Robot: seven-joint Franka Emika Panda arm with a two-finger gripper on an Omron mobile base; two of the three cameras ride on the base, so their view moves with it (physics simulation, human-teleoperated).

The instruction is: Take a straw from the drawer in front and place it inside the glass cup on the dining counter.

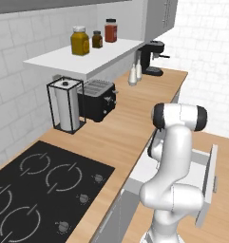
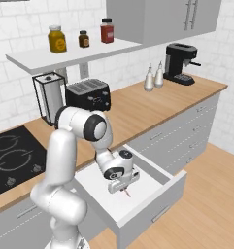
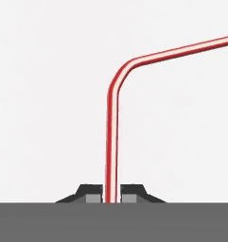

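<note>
Wood worktop [image 2: 138, 109] at left carries black toaster [image 2: 88, 94]. Open shallow white box drawer [image 2: 152, 187] below. Two-finger gripper [image 2: 121, 185] inside, fingers pinching thin red-pink bent straw [image 3: 112, 142]. Advice: lift vertically, keep grip firm, clear drawer walls before swinging.

The straw [image 3: 112, 137] lies in the open drawer [image 2: 159, 182] below the table [image 2: 138, 104], between the tool's [image 3: 112, 194] fingertips.

The light is bright and even everywhere. Shadows are soft and pale, like the one under the shelf [image 1: 82, 59]. Nothing shines or glares. The pictures look a bit fuzzy and grainy.
</note>
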